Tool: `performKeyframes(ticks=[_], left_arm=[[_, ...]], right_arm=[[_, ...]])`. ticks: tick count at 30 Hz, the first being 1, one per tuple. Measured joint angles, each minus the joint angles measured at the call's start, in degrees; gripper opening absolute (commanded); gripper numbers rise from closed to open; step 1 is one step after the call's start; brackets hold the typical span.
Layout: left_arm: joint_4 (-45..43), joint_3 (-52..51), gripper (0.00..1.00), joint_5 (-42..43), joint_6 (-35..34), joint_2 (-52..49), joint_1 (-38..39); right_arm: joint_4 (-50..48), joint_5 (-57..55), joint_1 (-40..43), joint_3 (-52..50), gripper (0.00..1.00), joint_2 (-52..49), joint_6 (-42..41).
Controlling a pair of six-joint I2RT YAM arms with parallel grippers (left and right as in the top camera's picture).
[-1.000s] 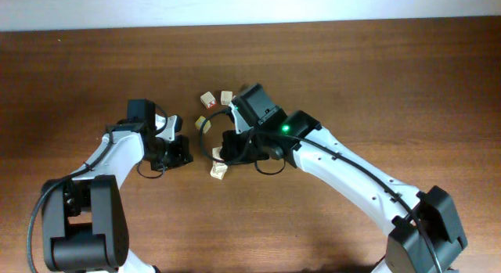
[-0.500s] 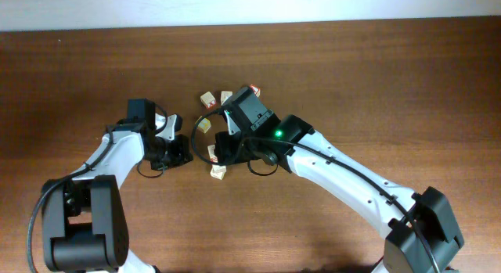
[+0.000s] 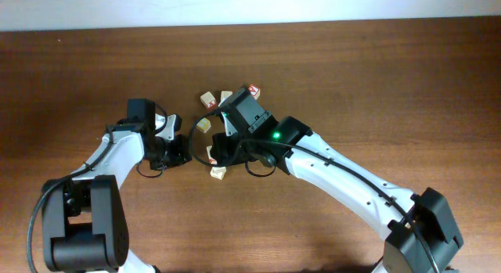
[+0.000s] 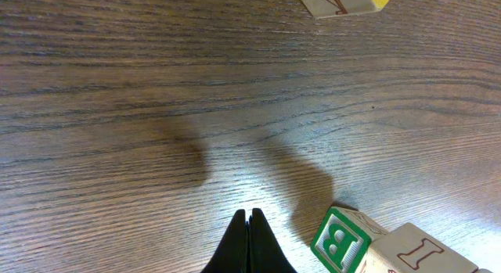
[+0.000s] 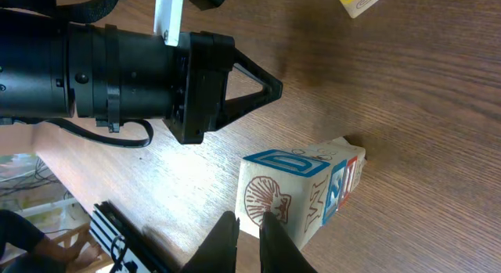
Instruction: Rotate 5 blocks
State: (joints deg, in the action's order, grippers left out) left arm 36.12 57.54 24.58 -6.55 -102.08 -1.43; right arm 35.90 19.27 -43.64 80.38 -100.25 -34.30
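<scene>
1. The brown wood-grain table (image 3: 407, 62) carries everything. The cubes lie in a loose cluster near its middle, where both arms can reach them.
2. The white-and-black right arm (image 3: 337, 167) stretches in from 5 o'clock of the overhead view. Its wrist is tipped high over the cluster, probably so it can work one cube at a time.
3. The white-and-black left arm (image 3: 117, 152) comes in from 8 o'clock and stops at 9 o'clock of the cluster, out of the other arm's way.
4. The right gripper (image 5: 249, 218) has its jaws a narrow slit apart, with nothing between them. Its tips sit at 6 o'clock of the pale wooden cube with a blue D on top and a shell drawing (image 5: 274, 196). That cube touches a red-lettered pale cube (image 5: 344, 167) at its 2 o'clock. The slit looks too narrow to take a cube, so I judge this a hover rather than a grasp.
5. The left gripper (image 4: 250, 218) is pressed closed and empty over bare wood. The pale wooden cube with a green B (image 4: 340, 240) sits at 4 o'clock of its tips and touches the pale cube marked I (image 4: 415, 256).
6. At 12 o'clock of the cluster lie the far-left pale cube (image 3: 207, 99) and the far-right pale cube (image 3: 226, 97). The yellow-faced cube (image 3: 203, 124) and the red-and-white-faced cube (image 3: 254, 91) lie nearby.
</scene>
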Motion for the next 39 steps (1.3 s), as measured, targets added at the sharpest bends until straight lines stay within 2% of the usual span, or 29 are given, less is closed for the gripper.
performKeyframes(ticks=[4, 6, 13, 20, 21, 24, 27, 39], left_arm=[[0.0, 0.0, 0.00, 0.0, 0.0, 0.0, 0.0], [0.0, 0.0, 0.05, 0.0, 0.0, 0.0, 0.0], [-0.3, 0.0, 0.52, -0.2, -0.5, 0.0, 0.0], [-0.4, 0.0, 0.55, -0.2, -0.6, 0.0, 0.0], [-0.4, 0.0, 0.59, -0.2, -0.6, 0.0, 0.0], [-0.4, 0.0, 0.64, -0.2, -0.6, 0.0, 0.0], [-0.4, 0.0, 0.75, -0.2, -0.6, 0.0, 0.0], [-0.7, 0.0, 0.80, -0.2, -0.6, 0.0, 0.0]], right_arm=[[0.2, -0.2, 0.0, 0.2, 0.17, 0.0, 0.1], [0.6, -0.2, 0.0, 0.4, 0.17, 0.0, 0.1], [2.8, -0.4, 0.0, 1.4, 0.18, -0.1, 0.1], [2.0, -0.5, 0.0, 1.6, 0.18, -0.3, 0.3], [2.0, -0.7, 0.0, 1.6, 0.18, -0.3, 0.3], [1.9, -0.7, 0.0, 1.6, 0.18, -0.4, 0.3], [1.9, -0.8, 0.0, 1.6, 0.18, -0.4, 0.3], [1.5, -0.9, 0.0, 1.6, 0.18, -0.5, 0.3]])
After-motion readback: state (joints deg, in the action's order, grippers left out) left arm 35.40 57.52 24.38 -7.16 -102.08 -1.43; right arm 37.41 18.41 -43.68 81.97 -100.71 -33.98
